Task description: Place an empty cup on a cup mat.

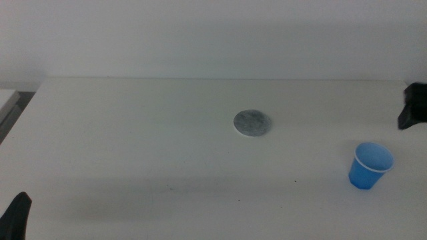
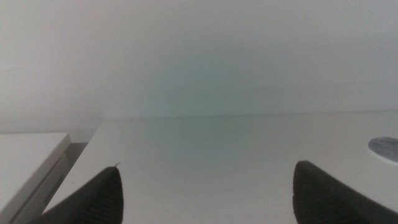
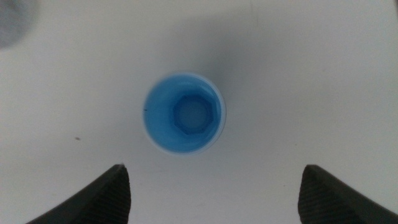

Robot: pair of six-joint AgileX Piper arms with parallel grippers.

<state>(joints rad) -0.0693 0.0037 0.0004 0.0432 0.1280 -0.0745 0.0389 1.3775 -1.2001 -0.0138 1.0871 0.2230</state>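
Cup not yet grasped, mat bare.

Middle view: the small blue tapered paper cup (image 1: 370, 165) stands upright near the right gripper (image 1: 415, 107), well apart from the round grey stone-like cup mat (image 1: 252, 123). Left wrist view: the left gripper (image 2: 205, 193) waits, jaws apart, mat edge beyond. Right wrist view: open jaws hover above the empty cup; grasping, carrying and placing remain.

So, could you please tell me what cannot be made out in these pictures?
- Right gripper: the middle view's right edge cuts it to a dark block.
- Left gripper: only a tip at the middle view's bottom-left corner.
- Cup mat: the left wrist view's edge cuts it; blurred in the right wrist view.
- Cup: absent from the left wrist view.
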